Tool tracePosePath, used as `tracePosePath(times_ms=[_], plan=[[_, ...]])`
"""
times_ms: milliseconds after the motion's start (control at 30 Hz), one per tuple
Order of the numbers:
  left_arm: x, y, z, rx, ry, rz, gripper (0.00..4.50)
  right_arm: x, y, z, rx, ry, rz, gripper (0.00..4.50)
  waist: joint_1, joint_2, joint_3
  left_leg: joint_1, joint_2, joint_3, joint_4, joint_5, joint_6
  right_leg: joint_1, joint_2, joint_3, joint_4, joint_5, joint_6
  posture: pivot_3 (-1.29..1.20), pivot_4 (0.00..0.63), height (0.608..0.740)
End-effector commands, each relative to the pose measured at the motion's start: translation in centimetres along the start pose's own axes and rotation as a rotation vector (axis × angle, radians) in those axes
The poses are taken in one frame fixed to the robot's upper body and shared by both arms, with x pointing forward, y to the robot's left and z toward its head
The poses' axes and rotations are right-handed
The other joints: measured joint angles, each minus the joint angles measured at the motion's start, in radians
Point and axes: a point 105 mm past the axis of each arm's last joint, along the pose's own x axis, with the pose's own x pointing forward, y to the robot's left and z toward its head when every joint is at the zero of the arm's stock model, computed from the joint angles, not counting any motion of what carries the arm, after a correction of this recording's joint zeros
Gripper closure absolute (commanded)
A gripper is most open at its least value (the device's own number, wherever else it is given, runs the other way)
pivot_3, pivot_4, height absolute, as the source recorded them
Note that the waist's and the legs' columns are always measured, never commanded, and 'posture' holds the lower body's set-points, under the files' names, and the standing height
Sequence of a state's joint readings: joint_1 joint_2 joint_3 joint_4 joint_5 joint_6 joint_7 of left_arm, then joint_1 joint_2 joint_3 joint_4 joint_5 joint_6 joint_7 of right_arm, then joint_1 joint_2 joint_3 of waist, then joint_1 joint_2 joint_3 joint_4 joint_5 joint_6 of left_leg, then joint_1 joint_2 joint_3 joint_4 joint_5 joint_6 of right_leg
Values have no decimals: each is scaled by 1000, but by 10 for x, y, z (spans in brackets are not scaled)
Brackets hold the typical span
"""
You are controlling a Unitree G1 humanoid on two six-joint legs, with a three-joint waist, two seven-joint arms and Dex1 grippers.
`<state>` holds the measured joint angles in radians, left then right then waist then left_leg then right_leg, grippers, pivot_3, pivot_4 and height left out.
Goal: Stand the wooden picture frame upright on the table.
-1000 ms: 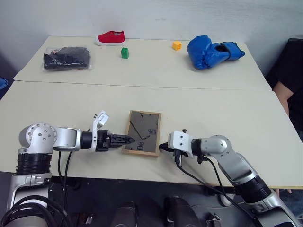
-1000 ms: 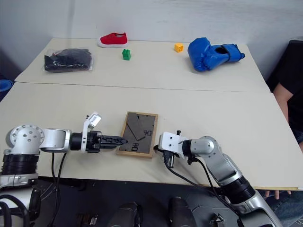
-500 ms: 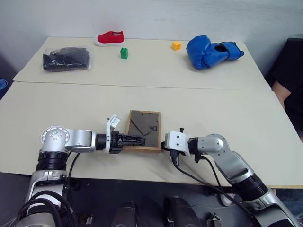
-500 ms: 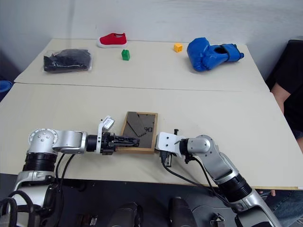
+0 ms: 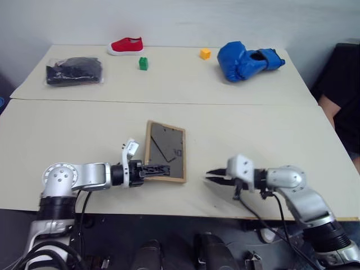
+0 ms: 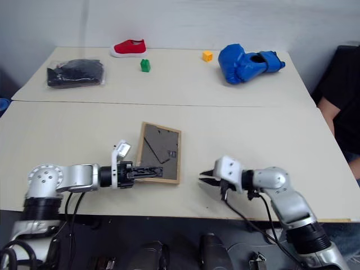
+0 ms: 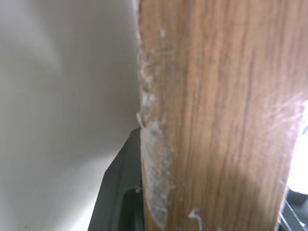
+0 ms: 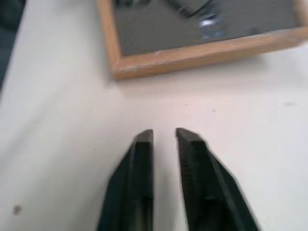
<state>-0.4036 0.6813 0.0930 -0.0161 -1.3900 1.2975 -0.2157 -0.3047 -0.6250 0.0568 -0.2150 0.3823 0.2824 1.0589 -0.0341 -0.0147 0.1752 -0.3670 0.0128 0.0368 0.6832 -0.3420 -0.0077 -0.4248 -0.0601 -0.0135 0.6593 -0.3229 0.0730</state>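
Head views: wooden picture frame lay back-up near the table's front edge, left gripper clamped on its near-left corner; it looked light, stiff, glass-fronted, probably fragile. Left wrist: wood rail filled the jaws, a sound hold. Right wrist: right gripper slightly apart, holding nothing, just beside the frame.

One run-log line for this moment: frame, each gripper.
wooden picture frame: back up, low on table | left gripper: fingers clamp near edge | right gripper: fingers apart, empty, beside frame
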Motion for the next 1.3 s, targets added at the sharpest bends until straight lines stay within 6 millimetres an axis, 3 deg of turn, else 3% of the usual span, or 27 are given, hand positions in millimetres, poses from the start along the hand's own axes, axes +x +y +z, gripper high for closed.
tracePosePath(times_ms=[33,167,267,467,667,833,1000,1167,1300], plan=[[0,-9,0,291,2,-56,3286,6,1,49,21,-175,83,2339,-4,2,0,1,0,0,-1,0,-1,0,0,0,1,0,0,0,150,740],[5,-8,-5,355,21,-95,3286,39,-11,79,5,-226,113,971,3,2,0,0,1,-1,-2,1,-1,-1,1,0,0,-1,-2,0,150,740],[9,-11,-7,361,32,-128,3286,62,-18,89,-20,-237,131,34,4,2,0,-1,1,0,-2,0,0,-3,-1,1,1,-1,-2,0,150,740],[12,-11,-13,374,65,-136,3286,94,-14,98,-85,-265,209,34,6,1,0,-5,0,-2,-1,-2,5,-3,-3,0,1,0,0,0,150,740],[13,-11,-13,366,67,-131,3286,105,4,100,-140,-292,316,34,5,1,0,-5,0,-2,0,-3,6,-3,-3,0,1,1,1,0,150,740],[9,-15,-11,215,59,-165,3286,82,21,110,-205,-381,399,34,6,1,0,-5,0,-2,0,-3,6,-2,-3,0,1,1,1,0,150,740],[1,-22,-1,77,24,-215,3286,48,27,100,-261,-367,386,34,7,1,0,-5,0,-2,0,-3,6,-2,-3,0,1,1,1,0,150,740],[0,-30,-2,-1,75,-256,3286,28,-4,104,-419,-426,143,34,0,0,1,-4,0,-2,-1,-2,5,-3,-2,1,1,1,1,0,150,740],[-8,-42,3,-101,143,-352,3286,9,-27,81,-541,-335,36,34,5,-1,1,-4,0,-1,-1,-2,4,-2,-2,1,1,1,1,0,150,740]])
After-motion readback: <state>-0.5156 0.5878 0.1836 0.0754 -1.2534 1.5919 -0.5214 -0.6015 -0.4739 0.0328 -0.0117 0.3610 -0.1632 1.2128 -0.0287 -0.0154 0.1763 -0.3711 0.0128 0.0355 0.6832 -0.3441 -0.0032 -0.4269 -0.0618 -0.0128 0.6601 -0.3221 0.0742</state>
